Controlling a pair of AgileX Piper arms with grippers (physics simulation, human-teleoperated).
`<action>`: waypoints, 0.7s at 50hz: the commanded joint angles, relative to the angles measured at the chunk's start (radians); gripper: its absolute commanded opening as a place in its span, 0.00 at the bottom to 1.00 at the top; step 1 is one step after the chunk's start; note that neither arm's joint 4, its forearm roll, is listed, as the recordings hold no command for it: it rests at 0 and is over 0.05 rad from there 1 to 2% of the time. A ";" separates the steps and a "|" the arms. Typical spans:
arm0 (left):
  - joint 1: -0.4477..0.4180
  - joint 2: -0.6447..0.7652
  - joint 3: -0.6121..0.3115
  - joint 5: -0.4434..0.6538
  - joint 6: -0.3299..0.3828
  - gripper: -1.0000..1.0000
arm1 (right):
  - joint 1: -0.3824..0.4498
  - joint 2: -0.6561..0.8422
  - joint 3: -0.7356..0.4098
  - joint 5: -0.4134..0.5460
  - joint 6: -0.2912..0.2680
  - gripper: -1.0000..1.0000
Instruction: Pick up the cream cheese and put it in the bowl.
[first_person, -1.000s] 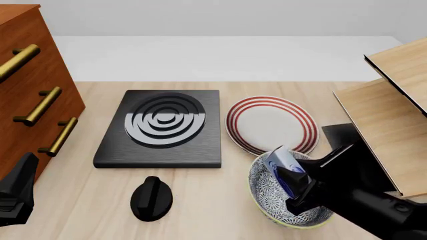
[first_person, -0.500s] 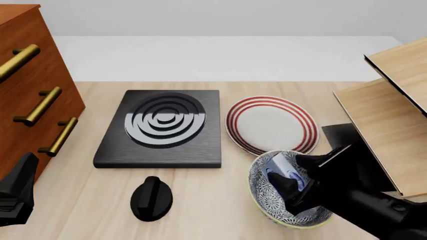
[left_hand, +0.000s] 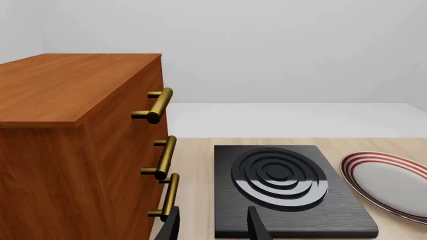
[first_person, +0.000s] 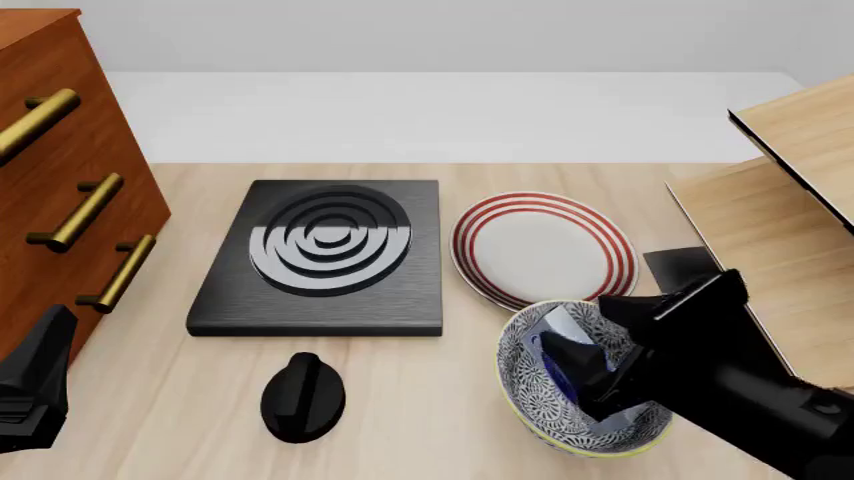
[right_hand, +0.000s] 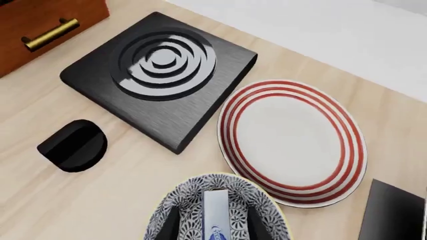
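The cream cheese, a pale box with a blue label, lies inside the blue-and-white patterned bowl at the table's front right. In the front view the box shows partly under my right gripper. The right gripper hovers just over the bowl, fingers apart, with gaps on both sides of the box. My left gripper is open and empty, low at the front left beside the drawers.
A black stove plate lies mid-table with a black knob in front of it. A red-ringed white plate sits behind the bowl. A wooden drawer cabinet stands at the left and a pale wooden shelf at the right.
The right gripper lowered the cream cheese from a tilted hold into the bowl, opened its fingers and drew back slightly. The left arm has not moved.
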 joint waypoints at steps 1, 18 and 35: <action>0.000 0.000 0.000 0.000 0.000 1.00 | 0.005 -0.173 -0.064 0.183 -0.017 1.00; 0.000 0.000 0.000 0.000 0.000 1.00 | 0.030 -0.474 -0.212 0.501 -0.061 1.00; 0.000 0.000 0.000 0.000 0.000 1.00 | 0.017 -0.783 -0.308 0.755 -0.037 1.00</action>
